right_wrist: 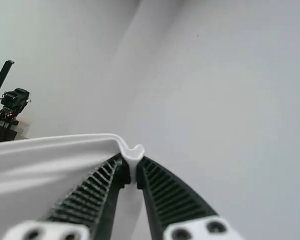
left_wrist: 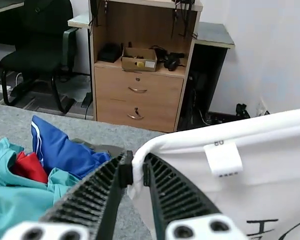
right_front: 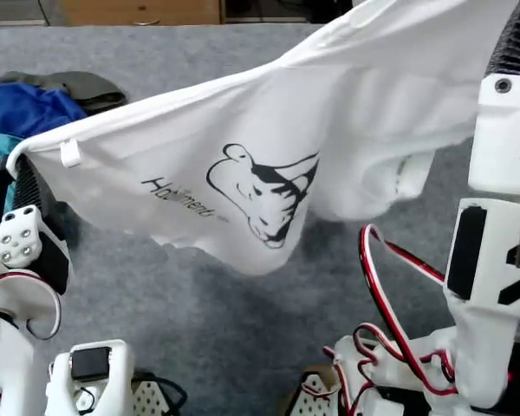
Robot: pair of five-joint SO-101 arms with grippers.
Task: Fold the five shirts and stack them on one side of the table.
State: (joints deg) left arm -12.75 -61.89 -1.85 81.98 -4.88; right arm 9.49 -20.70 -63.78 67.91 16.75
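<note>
Grey tabletop stretches under both arms, and a wooden drawer cabinet behind it carries a cardboard box on its open shelf. The arms are raised, the right one higher, with a white shirt stretched between them over the middle of the tabletop. The left hand is clamped on one corner of the shirt, near the sewn label. The right hand pinches the opposite corner. Beside the left arm a blue shirt, a teal shirt and a red garment lie heaped.

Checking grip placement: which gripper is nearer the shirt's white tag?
Left. The left gripper pinches the shirt edge right beside the tag; the right gripper pinches the shirt's opposite end.
</note>
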